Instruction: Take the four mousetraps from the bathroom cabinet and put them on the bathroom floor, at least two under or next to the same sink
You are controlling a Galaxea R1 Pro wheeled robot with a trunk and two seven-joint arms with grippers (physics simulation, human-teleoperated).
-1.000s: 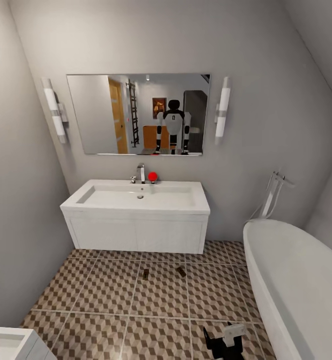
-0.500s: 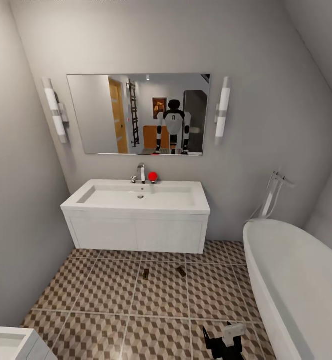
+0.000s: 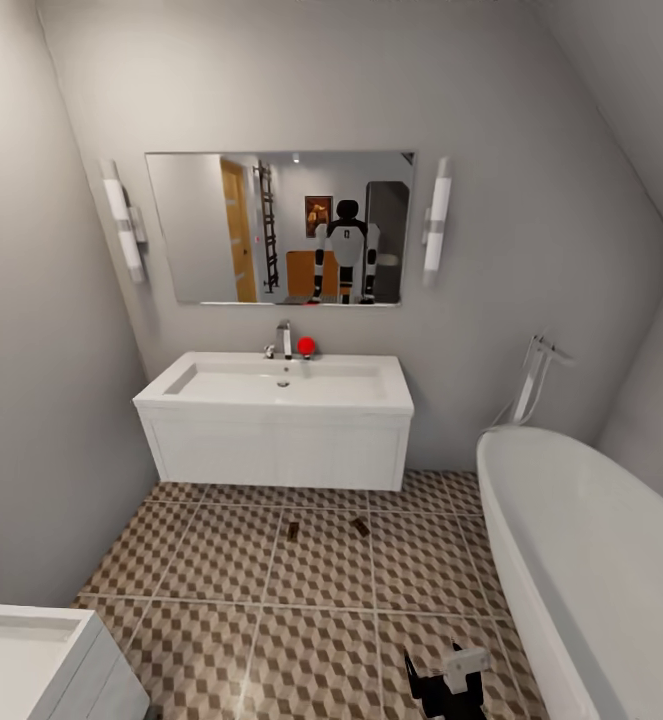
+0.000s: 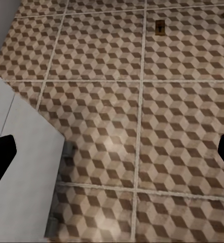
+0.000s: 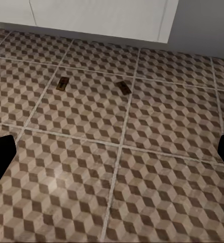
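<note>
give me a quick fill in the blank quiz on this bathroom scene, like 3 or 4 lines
1. ____ mousetraps lie on the bathroom floor in front of the vanity.
2. The small ball beside the chrome tap on the bathroom sink is ____ in colour.
3. To the sink's right, along the wall, stands a white ____.
4. Above the sink hangs a mirror in which the ____ is reflected.

Missing words: two; red; bathtub; robot

Two mousetraps [image 3: 293, 530] [image 3: 360, 526] on bathroom floor [image 3: 221, 560] before bathroom sink [image 3: 281, 385]; bathtub [image 3: 591, 560] right.
</note>
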